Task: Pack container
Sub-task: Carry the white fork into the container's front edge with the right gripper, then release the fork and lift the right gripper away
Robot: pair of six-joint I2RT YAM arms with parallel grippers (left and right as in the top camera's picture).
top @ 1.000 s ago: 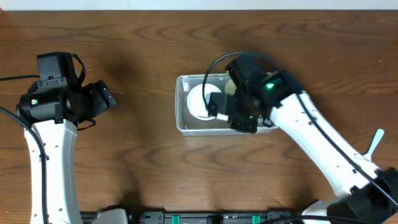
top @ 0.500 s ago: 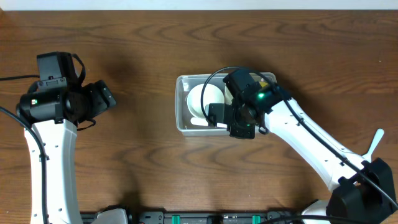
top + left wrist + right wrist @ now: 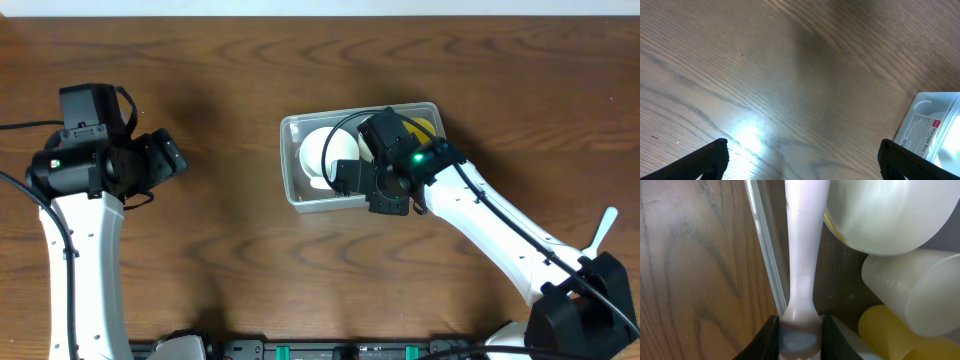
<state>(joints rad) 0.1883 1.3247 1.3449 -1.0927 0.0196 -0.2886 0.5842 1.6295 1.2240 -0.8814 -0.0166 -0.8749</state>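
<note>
The clear plastic container [image 3: 290,175] sits mid-table, slightly turned. It holds a white bowl [image 3: 322,152] and a yellow cup [image 3: 425,127]. My right gripper [image 3: 350,180] is over its near middle part, shut on a pale white utensil handle [image 3: 802,245] that runs along the inside of the clear wall [image 3: 765,255]. The right wrist view also shows the gripper [image 3: 799,325], the bowl [image 3: 890,210], a translucent cup [image 3: 915,295] and the yellow cup [image 3: 890,335]. My left gripper [image 3: 172,158] is open and empty at the far left, and its wrist view [image 3: 803,145] shows bare wood below.
A white utensil [image 3: 603,232] lies on the table at the far right edge. The container's labelled corner [image 3: 935,125] shows at the right of the left wrist view. The table is brown wood [image 3: 220,250].
My right gripper has moved left and toward the container's near wall with the utensil. The container has turned slightly, its right end swinging back. The left arm has not moved.
</note>
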